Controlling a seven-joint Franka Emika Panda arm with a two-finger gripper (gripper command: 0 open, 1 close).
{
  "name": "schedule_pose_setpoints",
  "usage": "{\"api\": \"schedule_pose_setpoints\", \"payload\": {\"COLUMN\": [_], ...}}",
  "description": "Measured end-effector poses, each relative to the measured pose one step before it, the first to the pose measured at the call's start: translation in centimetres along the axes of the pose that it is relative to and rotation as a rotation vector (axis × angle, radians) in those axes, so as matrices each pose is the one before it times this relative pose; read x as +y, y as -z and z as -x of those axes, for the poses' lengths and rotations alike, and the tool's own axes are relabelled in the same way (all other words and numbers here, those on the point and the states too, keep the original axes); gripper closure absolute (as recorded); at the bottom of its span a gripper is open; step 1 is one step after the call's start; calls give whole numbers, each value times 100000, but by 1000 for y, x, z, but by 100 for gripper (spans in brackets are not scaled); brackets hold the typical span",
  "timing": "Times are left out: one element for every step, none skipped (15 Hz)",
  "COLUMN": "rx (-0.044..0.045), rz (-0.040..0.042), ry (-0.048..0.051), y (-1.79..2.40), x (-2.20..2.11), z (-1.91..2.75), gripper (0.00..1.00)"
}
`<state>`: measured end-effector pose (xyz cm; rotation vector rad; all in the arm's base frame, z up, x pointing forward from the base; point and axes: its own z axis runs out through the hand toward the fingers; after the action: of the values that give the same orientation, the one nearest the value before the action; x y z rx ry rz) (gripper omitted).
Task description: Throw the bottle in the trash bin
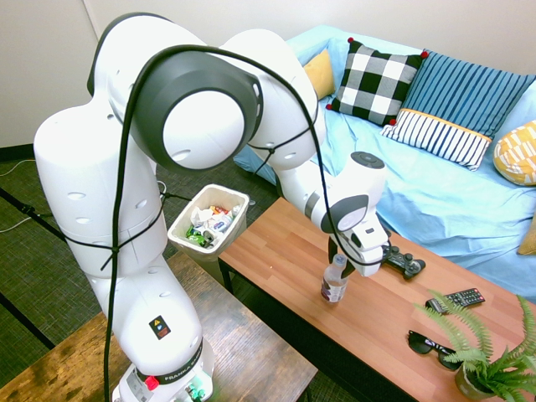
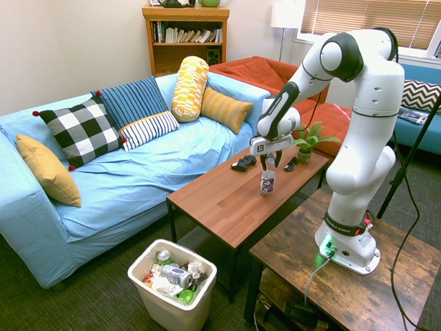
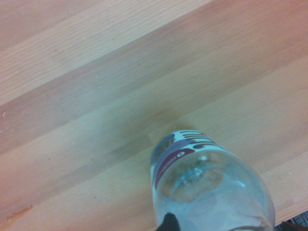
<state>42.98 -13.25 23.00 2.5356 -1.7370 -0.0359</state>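
- A wooden coffee table (image 2: 220, 200) is standing before a blue sofa (image 2: 124, 172).
- My gripper (image 2: 269, 160) is straddling the upright bottle's (image 2: 267, 181) top, fingers narrowing for a grasp.
- The trash bin (image 2: 172, 284) is waiting at seven o'clock.

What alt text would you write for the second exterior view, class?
A white robot arm's pincer points down around the top of an upright bottle on a wooden coffee table. A white trash bin holding litter stands on the floor beside a blue sofa.
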Motion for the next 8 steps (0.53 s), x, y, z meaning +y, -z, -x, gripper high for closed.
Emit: {"api": "schedule_pose_setpoints", "payload": {"rx": [-33,41,72,-19,252,740,1607,2306], "rz": [-50,-110,-262,-441,-619,-1332,-1960,-1915], "ry": [302,216,18,-29,170,870,1953,2216], "y": [11,48,112,164,307,829,1634,2681], "x": [-119,-88,-16,-18,-94,-357,-713,-1217], "z": [151,84,-21,-25,49,274,677,1354], "gripper": [100,100,100,100,100,100,100,100]}}
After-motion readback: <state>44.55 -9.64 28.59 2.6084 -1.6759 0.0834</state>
